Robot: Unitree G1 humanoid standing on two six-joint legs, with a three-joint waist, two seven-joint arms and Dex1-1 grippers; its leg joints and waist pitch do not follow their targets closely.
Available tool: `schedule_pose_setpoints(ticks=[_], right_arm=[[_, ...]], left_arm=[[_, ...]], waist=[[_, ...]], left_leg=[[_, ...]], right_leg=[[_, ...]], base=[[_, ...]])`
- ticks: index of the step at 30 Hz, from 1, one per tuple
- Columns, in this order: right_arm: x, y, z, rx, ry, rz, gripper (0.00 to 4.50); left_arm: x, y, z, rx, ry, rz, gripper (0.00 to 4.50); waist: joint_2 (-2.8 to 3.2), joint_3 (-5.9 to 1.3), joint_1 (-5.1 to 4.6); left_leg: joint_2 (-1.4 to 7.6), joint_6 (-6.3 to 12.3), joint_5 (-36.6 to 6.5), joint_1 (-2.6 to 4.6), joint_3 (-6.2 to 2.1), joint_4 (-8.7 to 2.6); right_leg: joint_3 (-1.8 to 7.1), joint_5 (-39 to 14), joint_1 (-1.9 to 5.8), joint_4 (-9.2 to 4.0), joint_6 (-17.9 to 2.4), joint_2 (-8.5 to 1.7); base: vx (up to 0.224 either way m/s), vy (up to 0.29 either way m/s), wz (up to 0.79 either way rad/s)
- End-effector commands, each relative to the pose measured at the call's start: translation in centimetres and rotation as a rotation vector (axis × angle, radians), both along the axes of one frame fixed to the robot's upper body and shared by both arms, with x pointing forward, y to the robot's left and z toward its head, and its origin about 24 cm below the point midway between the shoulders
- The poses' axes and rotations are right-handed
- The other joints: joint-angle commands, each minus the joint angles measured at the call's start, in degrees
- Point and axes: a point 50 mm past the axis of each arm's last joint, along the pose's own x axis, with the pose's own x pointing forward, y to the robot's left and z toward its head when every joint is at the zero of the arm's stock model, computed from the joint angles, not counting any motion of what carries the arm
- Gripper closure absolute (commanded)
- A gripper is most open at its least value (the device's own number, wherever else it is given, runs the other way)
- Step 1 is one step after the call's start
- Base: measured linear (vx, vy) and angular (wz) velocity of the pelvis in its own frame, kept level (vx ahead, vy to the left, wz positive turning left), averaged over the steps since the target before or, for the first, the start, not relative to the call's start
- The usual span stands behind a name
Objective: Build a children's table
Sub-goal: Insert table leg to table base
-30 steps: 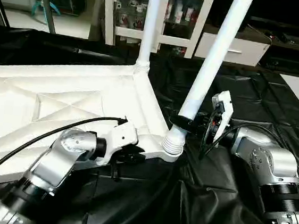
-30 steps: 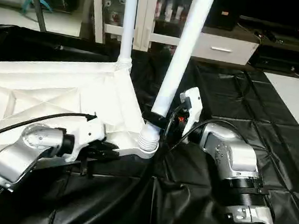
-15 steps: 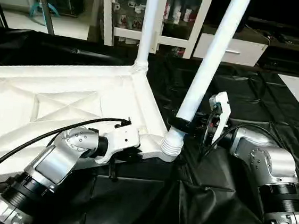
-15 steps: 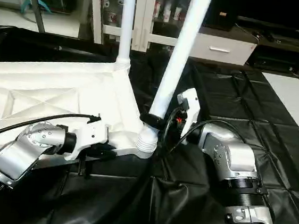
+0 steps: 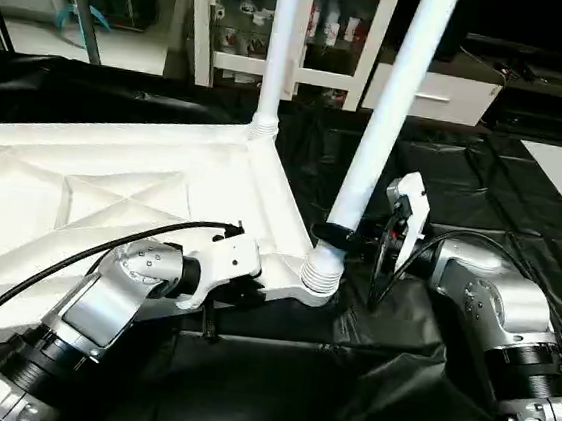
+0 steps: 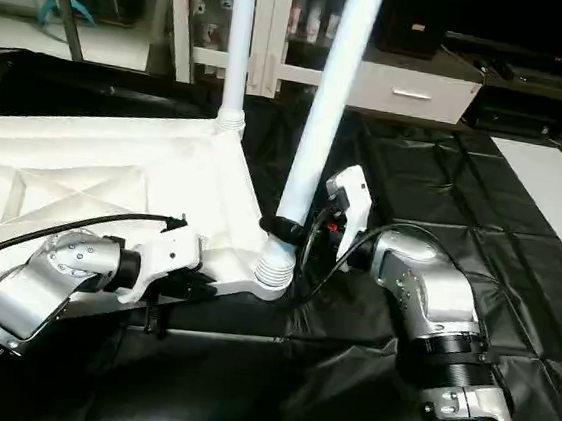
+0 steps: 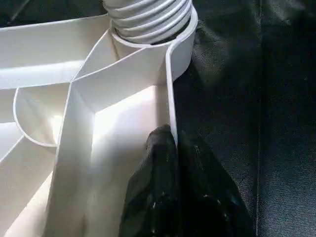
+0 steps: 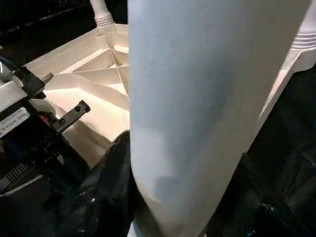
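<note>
The left wrist view alone shows the left gripper (image 7: 173, 148) pinched tight on the thin side wall of the white plastic rectangular table top (image 5: 112, 193), one black finger (image 7: 155, 163) inside the rim and one outside, just beside the round corner socket (image 7: 180, 42) holding a ribbed leg end. The head views show the top lying underside-up, X-ribs showing, on crumpled black plastic sheeting (image 5: 421, 406), with the right gripper (image 5: 333, 238) clasped around the leaning long tapered white tube leg (image 5: 380, 130) just above that near socket. A second white tube leg (image 5: 278, 44) stands upright in the far corner socket (image 5: 264, 125).
</note>
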Motion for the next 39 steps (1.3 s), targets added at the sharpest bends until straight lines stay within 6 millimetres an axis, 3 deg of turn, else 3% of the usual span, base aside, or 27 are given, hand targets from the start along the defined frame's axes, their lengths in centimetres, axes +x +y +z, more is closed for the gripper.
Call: schedule_pose_setpoints(ticks=[1,9,10,14,19,25,29,36,39], right_arm=[[-0.3,0.1,-0.9,-0.018,0.031,0.000,2.68],[-0.5,-1.1,-3.0,-0.026,0.077,-0.083,2.68],[-0.7,-1.3,-3.3,-0.034,0.078,-0.095,2.68],[-0.9,-1.6,-3.7,-0.038,0.077,-0.111,2.68],[-1.2,-2.0,-4.0,-0.020,0.070,-0.153,2.68],[-1.9,-3.3,-4.1,0.038,0.059,-0.247,2.68],[-2.9,-3.2,-4.3,0.027,0.034,-0.231,2.68],[-4.4,-2.3,-4.6,-0.058,-0.020,-0.143,2.68],[-4.7,-2.1,-4.5,-0.098,-0.045,-0.104,2.68]], left_arm=[[-1.3,0.2,-2.3,0.065,0.112,-0.027,4.50],[-1.2,0.3,-2.2,0.069,0.109,-0.024,4.50],[-1.2,0.4,-2.2,0.071,0.107,-0.024,4.50],[-1.1,0.4,-2.2,0.072,0.100,-0.020,4.50],[-0.9,0.5,-2.1,0.072,0.084,-0.010,4.50],[-0.6,0.6,-2.1,0.072,0.063,0.014,4.50],[-0.4,0.6,-2.1,0.072,0.056,0.024,4.50],[-0.1,0.6,-2.1,0.074,0.045,0.032,4.50],[0.0,0.6,-2.1,0.077,0.039,0.036,4.50]], waist=[[0.43,-2.90,-0.25],[0.55,-2.84,-0.44],[0.84,-2.82,-0.42],[0.66,-2.75,-0.57],[0.57,-2.82,-0.60],[0.55,-2.69,-0.40],[0.77,-2.59,-0.27],[0.93,-2.54,-0.24],[0.82,-2.52,-0.34]], left_leg=[[5.61,-3.09,-13.5,2.25,-2.69,-5.21],[5.61,-5.20,-17.9,2.44,-2.93,-5.61],[5.63,-5.65,-18.9,2.49,-3.04,-5.69],[5.65,-6.67,-22.2,2.67,-3.21,-5.88],[5.64,-6.49,-21.9,2.65,-3.21,-5.98],[5.70,-6.61,-23.6,2.79,-3.27,-6.15],[5.78,-7.07,-25.2,2.86,-3.40,-6.33],[5.80,-7.10,-25.3,2.88,-3.40,-6.54],[5.82,-6.89,-24.7,2.74,-3.48,-6.81]], right_leg=[[1.82,-6.1,0.33,-4.28,-12.2,-3.86],[1.81,-8.3,0.04,-4.56,-11.3,-3.74],[1.85,-9.2,-0.04,-4.63,-11.1,-3.81],[1.93,-12.0,-0.29,-5.02,-10.0,-3.82],[1.96,-10.5,-0.33,-4.98,-9.9,-3.74],[1.96,-12.4,-0.54,-5.32,-9.4,-3.74],[2.07,-15.0,-0.80,-5.68,-8.2,-3.87],[2.11,-14.4,-0.89,-5.79,-7.6,-3.76],[2.02,-14.2,-0.51,-5.92,-7.1,-3.74]], base=[[0.000,0.000,0.00],[0.000,0.000,0.00],[0.000,0.000,0.00],[0.000,0.000,0.00],[0.000,0.000,0.00],[0.000,0.000,0.00],[0.000,0.000,0.00],[0.000,0.000,0.00],[0.000,0.000,0.00]])
